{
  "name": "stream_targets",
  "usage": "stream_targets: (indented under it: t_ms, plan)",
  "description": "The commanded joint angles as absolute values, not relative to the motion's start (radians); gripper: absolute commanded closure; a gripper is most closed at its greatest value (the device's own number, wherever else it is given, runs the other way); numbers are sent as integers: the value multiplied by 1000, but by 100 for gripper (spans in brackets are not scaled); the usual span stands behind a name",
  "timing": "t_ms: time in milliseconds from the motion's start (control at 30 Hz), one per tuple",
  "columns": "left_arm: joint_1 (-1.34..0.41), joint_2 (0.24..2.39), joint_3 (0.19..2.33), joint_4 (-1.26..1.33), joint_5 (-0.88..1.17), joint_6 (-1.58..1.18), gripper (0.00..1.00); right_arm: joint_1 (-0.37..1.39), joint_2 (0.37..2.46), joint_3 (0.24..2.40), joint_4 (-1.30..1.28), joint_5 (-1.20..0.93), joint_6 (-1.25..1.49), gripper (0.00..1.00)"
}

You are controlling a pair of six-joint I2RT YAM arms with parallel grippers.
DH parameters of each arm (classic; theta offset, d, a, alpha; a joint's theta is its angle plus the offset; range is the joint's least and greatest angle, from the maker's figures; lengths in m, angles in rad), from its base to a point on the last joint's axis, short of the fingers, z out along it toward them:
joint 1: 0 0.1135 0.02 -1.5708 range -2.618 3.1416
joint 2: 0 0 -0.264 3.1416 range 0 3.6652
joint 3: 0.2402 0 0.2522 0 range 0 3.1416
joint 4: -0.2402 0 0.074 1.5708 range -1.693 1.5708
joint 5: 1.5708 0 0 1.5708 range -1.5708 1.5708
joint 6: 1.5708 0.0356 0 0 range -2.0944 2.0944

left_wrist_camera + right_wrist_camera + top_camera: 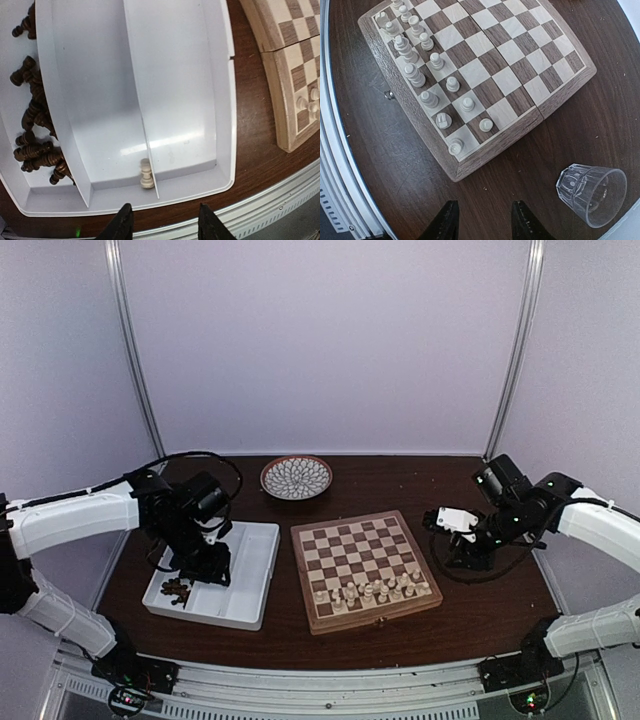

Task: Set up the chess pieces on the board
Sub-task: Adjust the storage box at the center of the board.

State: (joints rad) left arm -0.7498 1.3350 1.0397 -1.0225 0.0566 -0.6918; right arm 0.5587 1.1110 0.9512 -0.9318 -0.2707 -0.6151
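Left hand [165,225]: fingers apart with a clear gap, nothing between them. It hangs over the near rim of the white tray [229,100]. Just ahead of the fingertips, one cream chess piece [146,174] sits on the tray floor against a thin partition, apparently on its side. The dark brown chess pieces [35,125] are heaped in the compartment further to this hand's left. A corner of the chessboard [292,65] shows off to its right.

Right hand [482,222]: fingers also apart, holding nothing, above bare surface [395,175]. The chessboard's near corner lies just ahead of the fingertips. Cream chess pieces [429,98] stand in two rows along the board edge ahead and to the left. A clear glass tumbler [592,192] sits to this hand's right, apart from the board.
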Motion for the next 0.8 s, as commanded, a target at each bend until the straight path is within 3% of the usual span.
stream_targets:
  t_ms: [0,500,700,767]
  plan:
    - [-772,1405,1004,-1076,38,-774,57,535,1086,915,-871,-349,-581,61]
    - [-776,1598,939,-1038,-20,-794,63,531,1082,897,-862,-362,-586,59]
    - [-776,1674,927,-1036,30,-783,61,525,1076,885,-861,-367,-592,58]
    - [-774,1707,928,-1027,31,-776,67,524,1079,884,-857,-368,-592,58]
